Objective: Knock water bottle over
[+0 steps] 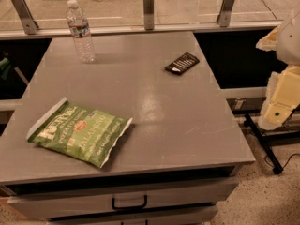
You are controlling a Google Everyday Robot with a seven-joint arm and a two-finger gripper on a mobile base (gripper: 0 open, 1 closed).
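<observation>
Our cream-coloured arm [286, 78] hangs off the right side of the matte grey worktop [154, 111], gripper [276, 114] low beside it; it is open. The clear, ribbed water bottle [80, 32] stands upright at the far left corner, well apart from a crinkled green chip bag [79, 132].

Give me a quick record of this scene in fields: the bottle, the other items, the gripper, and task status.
water bottle: upright, far left corner of table
chip bag: green, lying flat, near left
dark packet: flat, far side, right of centre
gripper: beside table's right edge, away from bottle
task status: bottle not yet knocked over
</observation>
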